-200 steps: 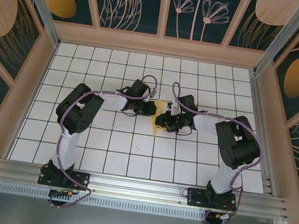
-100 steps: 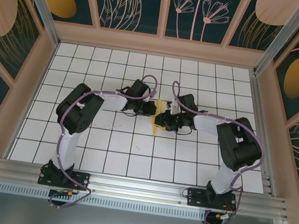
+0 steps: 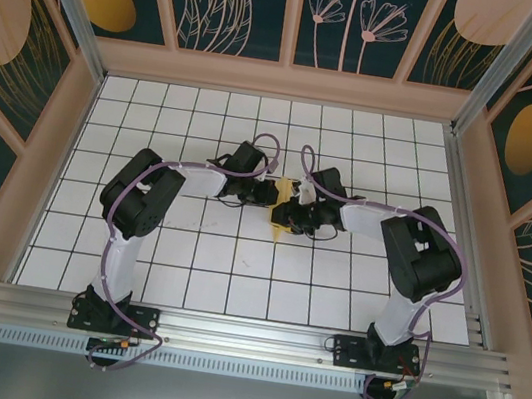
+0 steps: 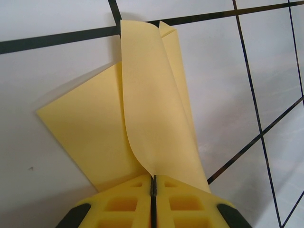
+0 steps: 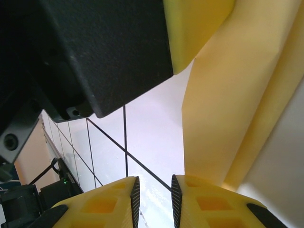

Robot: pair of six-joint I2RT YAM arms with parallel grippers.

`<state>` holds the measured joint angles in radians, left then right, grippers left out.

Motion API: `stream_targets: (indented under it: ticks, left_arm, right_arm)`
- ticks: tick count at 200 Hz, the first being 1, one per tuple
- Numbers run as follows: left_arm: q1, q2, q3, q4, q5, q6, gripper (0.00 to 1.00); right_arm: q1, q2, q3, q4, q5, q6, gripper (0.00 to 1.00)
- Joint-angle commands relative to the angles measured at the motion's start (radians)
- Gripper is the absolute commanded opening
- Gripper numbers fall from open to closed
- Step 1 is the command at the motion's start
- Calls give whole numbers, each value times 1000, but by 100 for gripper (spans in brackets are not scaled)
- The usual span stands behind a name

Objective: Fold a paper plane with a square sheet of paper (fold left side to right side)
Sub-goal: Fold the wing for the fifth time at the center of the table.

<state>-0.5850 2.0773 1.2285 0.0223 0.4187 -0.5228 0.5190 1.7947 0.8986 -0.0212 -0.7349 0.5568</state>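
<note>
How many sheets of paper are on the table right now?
1: the yellow sheet at the middle of the table, one flap lifted and pinched in the left end effector. A second sheet underneath could be hidden.

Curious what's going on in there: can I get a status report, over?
Left end effector shut, pinching a raised flap of the yellow paper. Right end effector slightly open, empty, beside the paper. No obstacle seen.

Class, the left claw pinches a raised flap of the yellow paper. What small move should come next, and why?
Probably carry the flap over towards the right claw and lay it flat: the left claw is shut on it, and it curls up off the rest of the yellow paper, not yet creased.
</note>
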Motion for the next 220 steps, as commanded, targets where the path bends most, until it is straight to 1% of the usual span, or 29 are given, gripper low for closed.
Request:
stream_targets:
  ticks: [1,144,215,220]
  left_arm:
    - [5,43,15,-27,-14,25,11]
    - [4,45,14,-26,-14,23,11]
    - [5,48,13,-29,-27,18,11]
    - [5,49,14,-29,-28,18,11]
  right_arm:
    - [10,22,23,24,-15,-2,28]
    - [22,57,28,42,2,18,28]
    - [22,74,40,12,28,6,28]
    - [41,74,39,7,31,4,28]
